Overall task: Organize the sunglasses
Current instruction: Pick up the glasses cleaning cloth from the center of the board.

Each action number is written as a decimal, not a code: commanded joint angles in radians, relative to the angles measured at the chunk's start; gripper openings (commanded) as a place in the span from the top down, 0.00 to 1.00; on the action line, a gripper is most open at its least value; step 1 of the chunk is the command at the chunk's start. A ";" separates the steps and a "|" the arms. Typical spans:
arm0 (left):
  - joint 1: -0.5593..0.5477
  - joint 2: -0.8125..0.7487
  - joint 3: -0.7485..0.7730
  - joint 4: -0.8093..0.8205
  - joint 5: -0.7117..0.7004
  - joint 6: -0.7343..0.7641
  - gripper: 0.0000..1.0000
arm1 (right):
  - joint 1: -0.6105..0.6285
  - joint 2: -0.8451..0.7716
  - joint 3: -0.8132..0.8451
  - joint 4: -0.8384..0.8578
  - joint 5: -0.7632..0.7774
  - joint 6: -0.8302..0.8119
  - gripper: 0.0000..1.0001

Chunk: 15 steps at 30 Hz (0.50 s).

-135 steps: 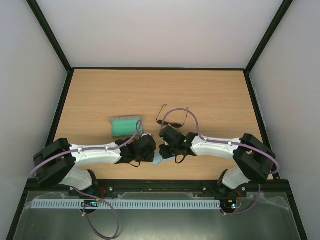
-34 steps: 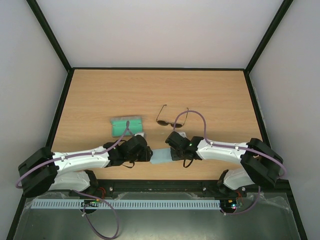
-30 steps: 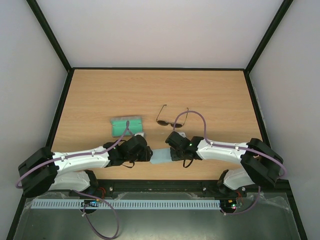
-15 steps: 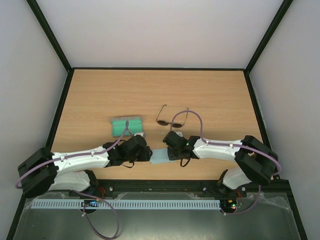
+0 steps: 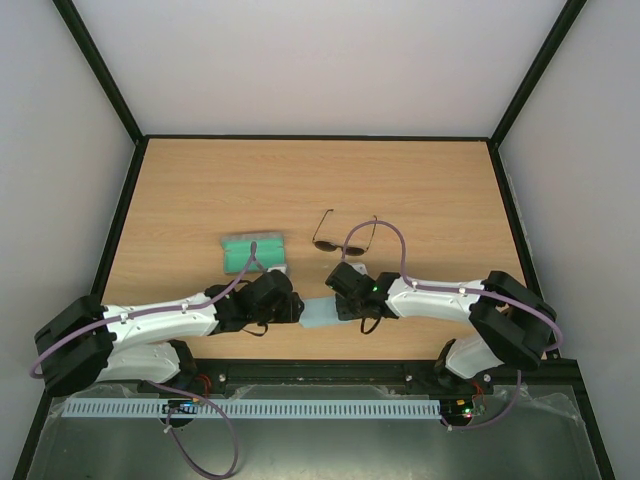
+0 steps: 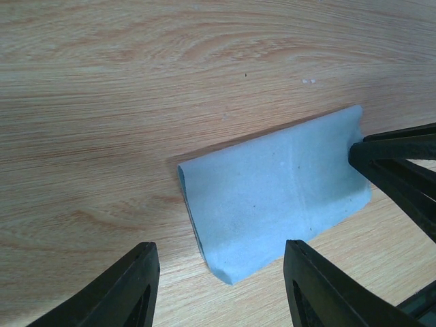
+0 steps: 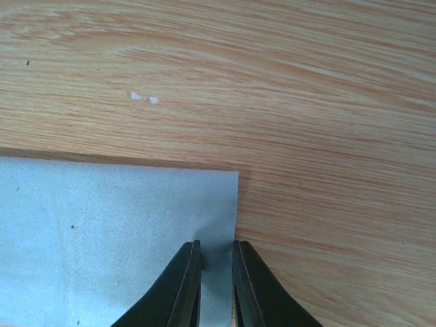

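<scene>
One cloth (image 5: 318, 316), half hidden from above; right hand (image 7: 215, 255) pinching it, left hand (image 6: 219, 251) spread.

Sunglasses (image 5: 345, 240) right of case (image 5: 252, 252), cloth (image 5: 318, 313) nearer

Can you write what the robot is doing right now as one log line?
right end effector: pinching light blue cloth edge | left end effector: open over cloth | sunglasses: untouched on table

Light was bright and even | shadows lay soft on the desk (image 5: 300, 180); a thin dark line edged the cloth (image 6: 272, 191) | wrist views showed sharp grain; overhead view looked softer
</scene>
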 commanded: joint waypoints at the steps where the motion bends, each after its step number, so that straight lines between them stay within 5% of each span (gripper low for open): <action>1: 0.007 -0.001 -0.001 -0.023 0.003 -0.004 0.48 | -0.003 0.035 -0.042 -0.057 0.010 0.013 0.87; 8: 0.006 0.021 0.001 -0.009 0.019 -0.011 0.46 | -0.003 0.051 -0.053 -0.027 -0.029 0.011 0.98; 15: -0.014 0.080 -0.014 0.055 0.054 -0.037 0.45 | 0.004 -0.006 -0.058 0.016 -0.096 0.027 0.99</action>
